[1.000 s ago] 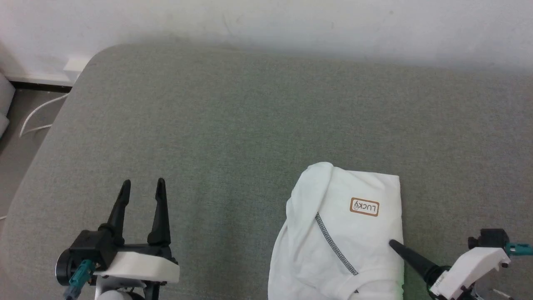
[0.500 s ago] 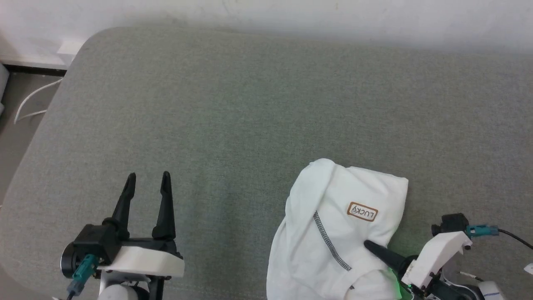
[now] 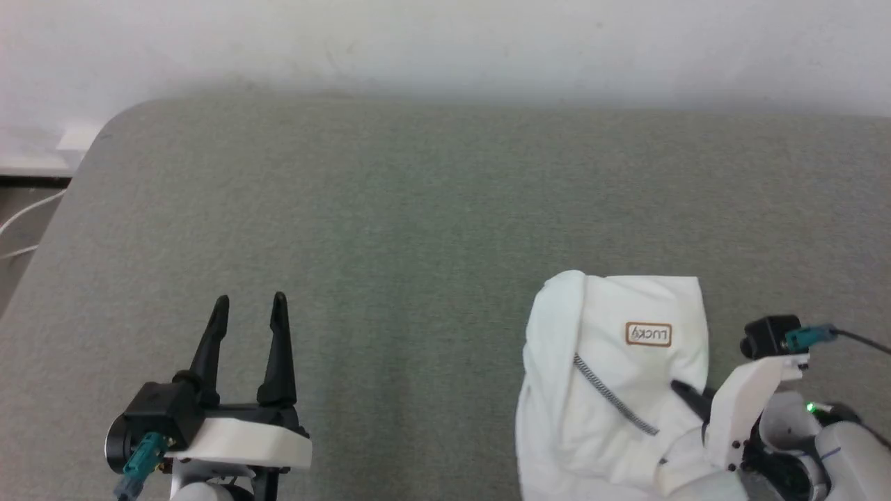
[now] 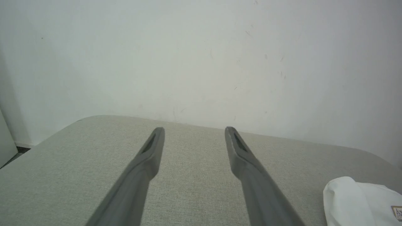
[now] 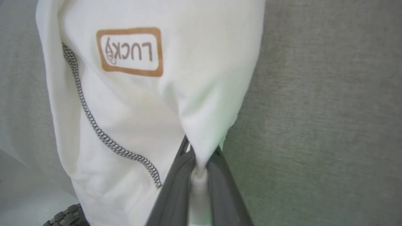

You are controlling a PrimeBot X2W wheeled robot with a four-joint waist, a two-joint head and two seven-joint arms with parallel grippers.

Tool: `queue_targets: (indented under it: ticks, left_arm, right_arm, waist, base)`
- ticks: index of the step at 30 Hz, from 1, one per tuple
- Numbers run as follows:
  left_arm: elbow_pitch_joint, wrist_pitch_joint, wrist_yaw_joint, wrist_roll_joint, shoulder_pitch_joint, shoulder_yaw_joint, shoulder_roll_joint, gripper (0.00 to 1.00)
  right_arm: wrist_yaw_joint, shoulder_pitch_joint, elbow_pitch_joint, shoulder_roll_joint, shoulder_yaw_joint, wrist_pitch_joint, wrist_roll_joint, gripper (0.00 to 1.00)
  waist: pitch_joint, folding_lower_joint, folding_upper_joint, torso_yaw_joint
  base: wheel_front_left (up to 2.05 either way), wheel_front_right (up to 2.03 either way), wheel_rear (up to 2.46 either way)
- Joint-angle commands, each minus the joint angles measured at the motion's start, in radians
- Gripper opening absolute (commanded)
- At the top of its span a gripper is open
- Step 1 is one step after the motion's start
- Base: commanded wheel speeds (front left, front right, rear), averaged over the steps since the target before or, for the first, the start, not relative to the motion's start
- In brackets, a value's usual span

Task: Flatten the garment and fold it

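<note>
On grey cushion (image 3: 418, 209), right jaws have newly pinched the garment (image 3: 605, 327); left jaws gape empty.

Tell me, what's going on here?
The robot's right fingers are shut on a pinch of the white T-shirt, which lies folded on the grey padded surface at its right side. Its left fingers stand open over bare surface, apart from the shirt. The shirt is not yet spread out.

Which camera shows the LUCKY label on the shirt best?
Right wrist view: the LUCKY label is large and readable. The head view shows the label small; the left wrist view catches just its corner.
</note>
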Motion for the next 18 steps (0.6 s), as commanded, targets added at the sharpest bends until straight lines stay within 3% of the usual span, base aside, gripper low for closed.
queue_targets:
  ticks: [1, 3, 9, 18]
  left_arm:
    - [-0.013, -0.005, 0.01, -0.013, 0.005, -0.009, -0.002, 1.0]
    - [-0.019, -0.005, 0.012, -0.018, 0.002, -0.014, -0.002, 1.0]
    - [-0.051, -0.005, 0.022, -0.026, -0.027, -0.036, -0.002, 1.0]
    - [-0.085, -0.005, -0.01, 0.021, -0.127, -0.051, -0.002, 1.0]
  right_arm:
    - [-0.002, -0.037, 0.004, -0.016, -0.004, 0.017, -0.062, 0.0]
    - [-0.002, -0.051, 0.004, -0.02, -0.006, 0.029, -0.095, 0.0]
    - [-0.002, -0.149, 0.015, -0.035, -0.006, 0.074, -0.248, 0.0]
    - [-0.002, -0.301, 0.076, -0.11, -0.013, 0.029, -0.374, 0.0]
  waist:
    - [-0.017, 0.0001, 0.0, -0.07]
    - [-0.011, 0.0001, 0.0, -0.089]
    - [0.062, 0.0001, 0.0, -0.234]
    - [0.247, 0.0001, 0.0, -0.407]
  base:
    - [0.0, 0.0, 0.0]
    - [0.0, 0.0, 0.0]
    - [0.0, 0.0, 0.0]
    - [0.0, 0.0, 0.0]
